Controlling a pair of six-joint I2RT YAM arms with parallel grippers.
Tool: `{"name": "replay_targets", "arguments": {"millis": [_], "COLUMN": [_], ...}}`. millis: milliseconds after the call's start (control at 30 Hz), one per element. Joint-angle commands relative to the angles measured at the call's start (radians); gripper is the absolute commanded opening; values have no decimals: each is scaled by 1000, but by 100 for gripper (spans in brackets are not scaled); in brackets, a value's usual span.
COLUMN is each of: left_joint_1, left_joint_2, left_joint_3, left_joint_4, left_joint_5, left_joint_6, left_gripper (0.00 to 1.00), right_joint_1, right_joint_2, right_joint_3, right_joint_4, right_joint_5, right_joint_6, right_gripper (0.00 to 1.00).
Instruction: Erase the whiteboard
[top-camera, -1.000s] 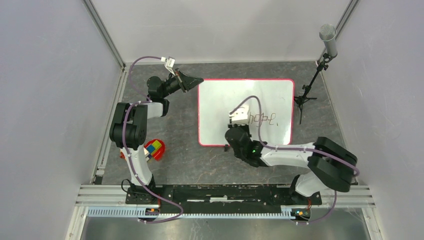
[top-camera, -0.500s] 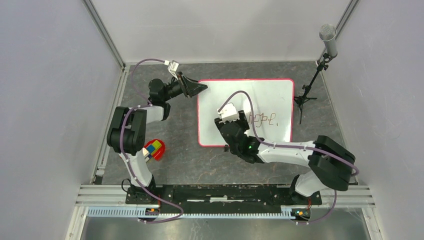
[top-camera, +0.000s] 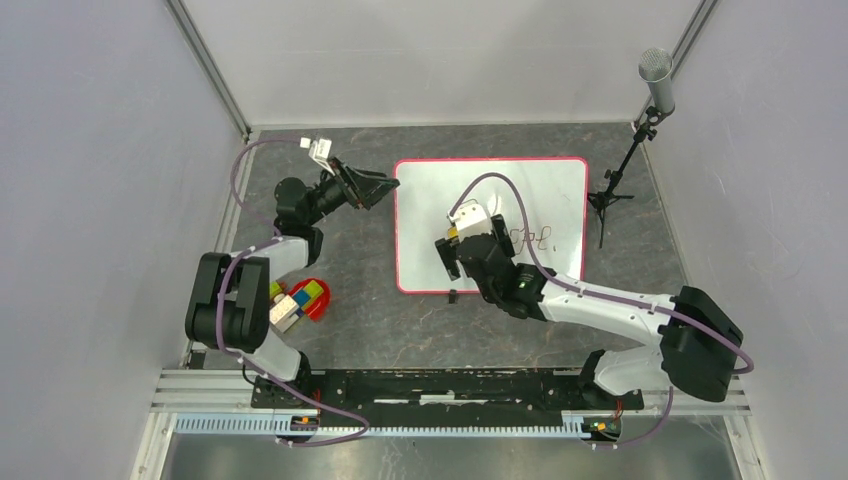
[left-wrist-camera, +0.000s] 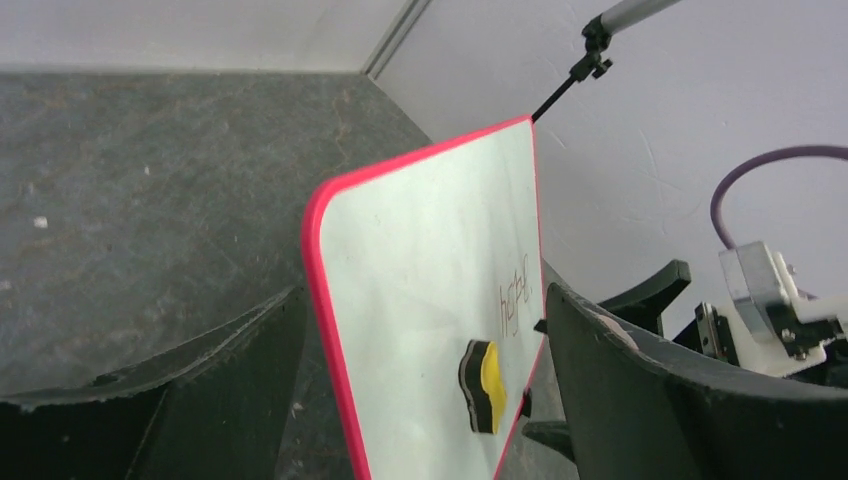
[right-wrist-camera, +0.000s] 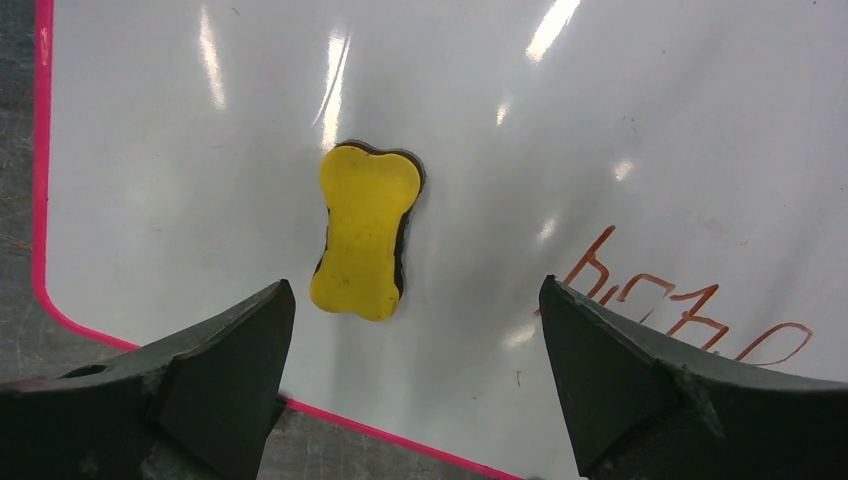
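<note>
The whiteboard (top-camera: 530, 190) stands tilted mid-table, its frame red-pink, with red-brown writing (top-camera: 536, 238) at its right. In the right wrist view a yellow bone-shaped eraser (right-wrist-camera: 365, 232) lies loose on the whiteboard (right-wrist-camera: 600, 130), left of the writing (right-wrist-camera: 680, 305). My right gripper (right-wrist-camera: 415, 283) hangs open just in front of it, gripping nothing. My right gripper (top-camera: 470, 250) hides most of the eraser from the top camera. My left gripper (top-camera: 383, 185) is open beside the board's far left corner. In the left wrist view that corner of the whiteboard (left-wrist-camera: 430, 250) shows between the jaws, with the eraser (left-wrist-camera: 485, 385) further along.
A red bowl of coloured blocks (top-camera: 305, 298) sits by the left arm's base. A microphone stand (top-camera: 622, 175) rises at the board's right side. A small black foot (top-camera: 453, 296) juts from the board's near edge. Grey walls close in on the left, right and back.
Both grippers went from shut to open. The right one let go of the eraser and drew back left of the writing. The left one slid left and nearer, off the board's corner.
</note>
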Motion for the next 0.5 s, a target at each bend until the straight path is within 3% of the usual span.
{"name": "replay_targets", "arguments": {"millis": [0,133,367,467], "left_joint_1": [0,0,-4,-15], "left_joint_2": [-48,-16,90,138], "left_joint_3": [-95,-138,-114,-105], "left_joint_4": [-59,-31,69,161], "left_joint_5": [-50,-39,16,42], "left_joint_6": [5,8,-38,-88], "left_gripper": [90,81,81,73], "right_joint_1": [-12,-15,-24,-26], "right_joint_2": [-5,35,138,162], "right_joint_3": [71,119,205,213], "right_joint_4": [-77,-82,-87,-73], "right_joint_5": [-19,-6,9,1], "right_joint_6": [89,105,105,108], "right_gripper": [95,92,89,86]}}
